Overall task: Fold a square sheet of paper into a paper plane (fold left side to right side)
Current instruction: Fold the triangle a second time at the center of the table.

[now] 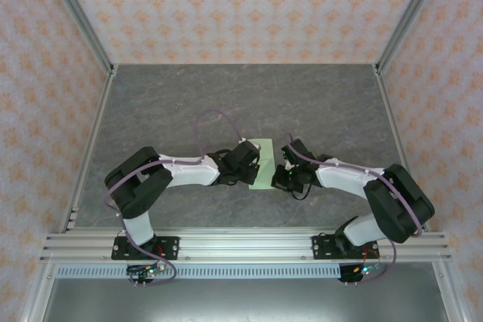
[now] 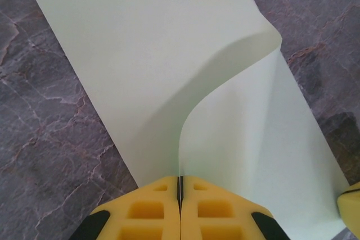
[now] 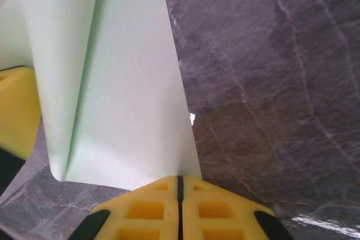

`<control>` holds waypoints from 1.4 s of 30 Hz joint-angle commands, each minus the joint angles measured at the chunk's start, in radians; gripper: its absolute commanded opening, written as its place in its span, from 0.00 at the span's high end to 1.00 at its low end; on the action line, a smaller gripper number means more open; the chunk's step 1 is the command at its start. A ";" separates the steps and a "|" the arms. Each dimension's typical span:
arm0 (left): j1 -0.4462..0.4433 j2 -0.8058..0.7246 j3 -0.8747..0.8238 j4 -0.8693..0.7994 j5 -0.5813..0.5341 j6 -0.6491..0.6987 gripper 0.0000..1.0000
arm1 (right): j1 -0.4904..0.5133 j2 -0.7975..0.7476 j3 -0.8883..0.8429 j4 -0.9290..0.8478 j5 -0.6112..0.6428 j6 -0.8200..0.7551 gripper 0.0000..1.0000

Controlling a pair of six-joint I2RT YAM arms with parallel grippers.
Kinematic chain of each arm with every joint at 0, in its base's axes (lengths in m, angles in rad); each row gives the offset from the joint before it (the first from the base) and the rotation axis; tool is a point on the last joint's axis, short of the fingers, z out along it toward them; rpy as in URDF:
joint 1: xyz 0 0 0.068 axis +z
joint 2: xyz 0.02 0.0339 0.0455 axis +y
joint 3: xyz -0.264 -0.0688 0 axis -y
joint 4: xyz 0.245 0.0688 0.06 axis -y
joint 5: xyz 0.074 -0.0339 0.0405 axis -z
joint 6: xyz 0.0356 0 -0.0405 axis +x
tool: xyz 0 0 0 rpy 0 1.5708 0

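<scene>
My left jaws and right jaws are both pinched shut on edges of the square sheet of paper (image 1: 262,162). It sits mid-bench, slightly toward the near edge, with bare grey bench (image 1: 189,96) open toward the far and side edges. The left wrist view shows one edge curling up off the flat layer; the right wrist view shows two layers meeting in a soft, uncreased bend.
</scene>
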 commanded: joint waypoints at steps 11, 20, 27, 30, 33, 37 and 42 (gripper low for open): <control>0.008 0.003 0.018 -0.062 -0.035 0.020 0.94 | 0.004 0.035 -0.005 -0.091 0.072 -0.015 0.92; 0.009 0.011 0.015 -0.063 -0.015 0.023 0.94 | 0.001 0.002 -0.005 -0.029 0.015 0.004 0.92; 0.009 0.012 0.006 -0.056 -0.006 0.023 0.94 | -0.102 -0.124 -0.043 0.171 -0.104 0.101 0.92; 0.009 0.018 0.008 -0.056 -0.002 0.023 0.94 | -0.104 -0.098 -0.024 0.258 -0.131 0.139 0.92; 0.008 0.020 0.009 -0.053 0.000 0.023 0.94 | -0.104 -0.059 0.007 0.306 -0.127 0.158 0.93; 0.009 0.020 0.009 -0.055 0.003 0.024 0.94 | -0.099 0.003 0.055 0.327 -0.132 0.156 0.93; 0.009 0.020 0.009 -0.054 0.006 0.024 0.94 | -0.076 0.083 0.102 0.339 -0.133 0.152 0.93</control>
